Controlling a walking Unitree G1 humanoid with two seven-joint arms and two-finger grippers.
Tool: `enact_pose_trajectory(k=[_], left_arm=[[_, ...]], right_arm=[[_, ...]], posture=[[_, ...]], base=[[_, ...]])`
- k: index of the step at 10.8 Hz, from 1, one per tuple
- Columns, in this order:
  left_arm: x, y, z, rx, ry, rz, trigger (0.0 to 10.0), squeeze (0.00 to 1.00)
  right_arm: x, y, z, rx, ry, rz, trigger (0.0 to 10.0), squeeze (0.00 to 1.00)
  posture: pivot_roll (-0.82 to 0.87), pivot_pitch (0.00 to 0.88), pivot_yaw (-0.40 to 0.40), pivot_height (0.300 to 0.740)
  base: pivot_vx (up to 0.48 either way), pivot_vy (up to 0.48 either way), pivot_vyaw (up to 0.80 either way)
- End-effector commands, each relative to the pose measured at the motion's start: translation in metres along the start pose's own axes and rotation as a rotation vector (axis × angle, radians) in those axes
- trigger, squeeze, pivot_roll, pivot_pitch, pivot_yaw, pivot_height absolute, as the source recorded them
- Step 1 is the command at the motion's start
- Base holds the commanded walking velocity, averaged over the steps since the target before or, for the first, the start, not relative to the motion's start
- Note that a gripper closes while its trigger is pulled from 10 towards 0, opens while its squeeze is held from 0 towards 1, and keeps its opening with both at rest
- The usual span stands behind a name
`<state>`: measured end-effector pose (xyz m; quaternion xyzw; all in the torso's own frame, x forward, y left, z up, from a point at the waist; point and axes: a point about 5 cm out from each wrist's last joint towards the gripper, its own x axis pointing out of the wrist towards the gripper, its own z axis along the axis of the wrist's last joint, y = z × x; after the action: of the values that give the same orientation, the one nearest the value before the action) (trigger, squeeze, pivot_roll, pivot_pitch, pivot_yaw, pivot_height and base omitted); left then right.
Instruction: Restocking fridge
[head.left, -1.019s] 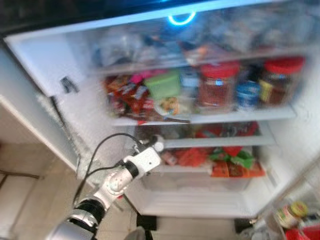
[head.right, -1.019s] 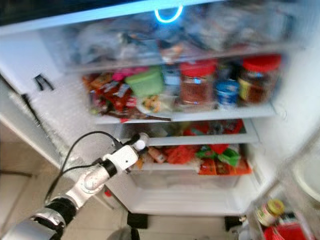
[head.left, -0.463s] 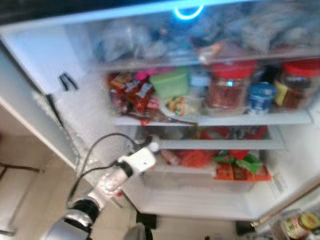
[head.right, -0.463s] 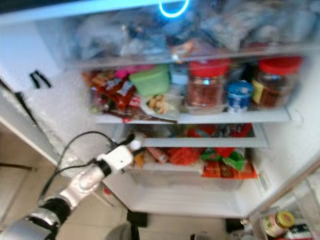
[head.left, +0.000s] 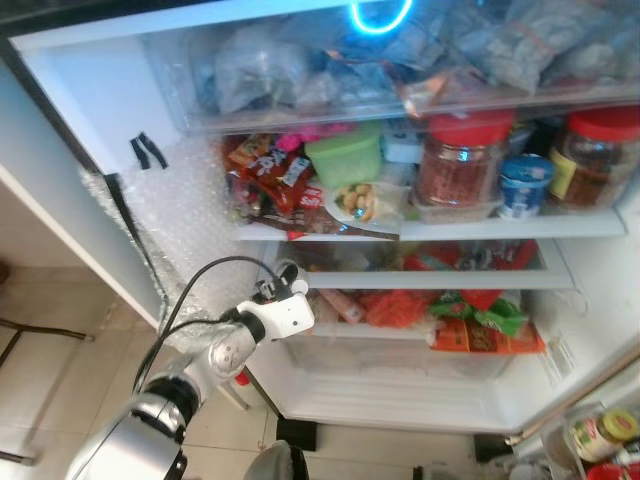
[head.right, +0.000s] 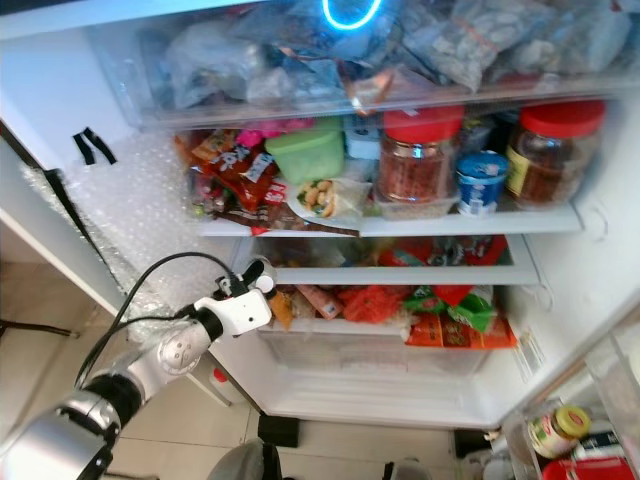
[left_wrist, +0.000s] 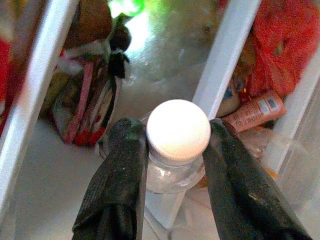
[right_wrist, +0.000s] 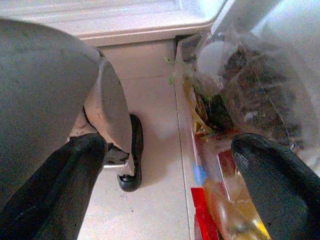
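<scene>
At the left end of the fridge's (head.left: 90, 90) lower shelf (head.left: 440, 290), the left gripper (left_wrist: 175, 150) pinches a clear plastic bottle (left_wrist: 172, 172) with a smooth round white cap (left_wrist: 178, 129) between its matte black fingers (left_wrist: 122, 170). From the left wrist, crinkly red packets (left_wrist: 280, 45) lie behind it. By the tiled floor (right_wrist: 150, 150), the right gripper (right_wrist: 165, 170) hangs wide apart.

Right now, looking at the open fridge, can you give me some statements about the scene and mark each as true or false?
1. The left gripper is shut on a white-capped bottle. True.
2. The fridge door is closed. False: it stands open.
3. A green container sits on the shelf with the red-lidded jars. True.
4. The right gripper holds a jar. False: its fingers are apart and hold nothing.
</scene>
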<state>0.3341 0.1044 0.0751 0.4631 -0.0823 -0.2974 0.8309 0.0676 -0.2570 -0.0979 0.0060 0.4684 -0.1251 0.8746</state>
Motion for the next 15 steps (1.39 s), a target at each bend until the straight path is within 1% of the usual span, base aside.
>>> enact_pose_trajectory(k=[1,2,3,4,6,7,8,9,10,11,12,13,15], left_arm=[[-0.006,-0.001,-0.014,0.057,0.066,-0.034,10.0,0.0],[-0.002,0.006,-0.01,0.111,0.055,-0.01,10.0,0.0],[0.004,0.014,-0.003,0.159,0.014,0.032,10.0,0.0],[0.007,0.018,0.002,0.17,-0.013,0.051,10.0,0.0],[0.016,0.014,0.013,0.197,-0.049,0.004,10.0,0.0],[0.019,0.012,0.015,0.201,-0.031,-0.015,10.0,0.0],[0.021,0.008,0.015,0.184,-0.001,-0.048,10.0,0.0],[0.022,0.009,0.012,0.178,0.047,-0.038,10.0,0.0],[0.023,0.01,0.007,0.227,0.104,-0.029,10.0,0.0],[0.024,0.013,0.005,0.233,0.137,0.003,10.0,0.0],[0.025,0.02,0.003,0.228,0.171,0.053,10.0,0.0],[0.026,0.023,0.004,0.229,0.179,0.069,10.0,1.0],[0.028,0.025,0.005,0.229,0.192,0.103,10.0,1.0]], right_arm=[[-0.003,0.003,-0.007,0.023,0.008,-0.005,10.0,0.0],[-0.004,0.003,-0.01,0.027,0.008,-0.011,10.0,0.0],[-0.006,0.003,-0.012,0.031,0.008,-0.017,10.0,0.0],[-0.007,0.004,-0.014,0.034,0.004,-0.018,10.0,0.0],[-0.01,0.004,-0.018,0.041,-0.007,-0.036,10.0,0.0],[-0.011,0.004,-0.02,0.042,-0.009,-0.04,10.0,0.0],[-0.012,0.005,-0.021,0.042,-0.01,-0.042,10.0,0.0],[-0.013,0.005,-0.022,0.044,-0.014,-0.045,10.0,0.0],[-0.013,0.005,-0.023,0.042,-0.016,-0.046,10.0,0.0],[-0.013,0.005,-0.023,0.041,-0.018,-0.047,10.0,0.0],[-0.013,0.005,-0.023,0.041,-0.021,-0.048,10.0,0.0],[-0.013,0.005,-0.022,0.041,-0.022,-0.049,10.0,0.0],[-0.013,0.006,-0.021,0.039,-0.025,-0.048,10.0,0.0]], posture=[[-0.09,0.142,0.153,0.657],[-0.09,0.153,0.162,0.657],[-0.09,0.16,0.169,0.657],[-0.1,0.172,0.177,0.657],[-0.11,0.189,0.186,0.657],[-0.1,0.198,0.189,0.657],[-0.1,0.201,0.192,0.657],[-0.1,0.203,0.193,0.657],[-0.1,0.205,0.194,0.657],[-0.1,0.206,0.195,0.657],[-0.1,0.207,0.195,0.657],[-0.1,0.207,0.194,0.657],[-0.09,0.207,0.194,0.657]], base=[[0.0,0.0,0.0],[0.0,0.0,0.0],[0.0,0.0,0.0],[0.0,0.0,0.0],[0.0,0.0,0.0],[0.0,0.0,0.0],[0.0,0.0,0.0],[0.0,0.0,0.0],[0.0,0.0,0.0],[0.0,0.0,0.0],[0.0,0.0,0.0],[0.0,0.0,0.0],[0.0,0.0,0.0]])
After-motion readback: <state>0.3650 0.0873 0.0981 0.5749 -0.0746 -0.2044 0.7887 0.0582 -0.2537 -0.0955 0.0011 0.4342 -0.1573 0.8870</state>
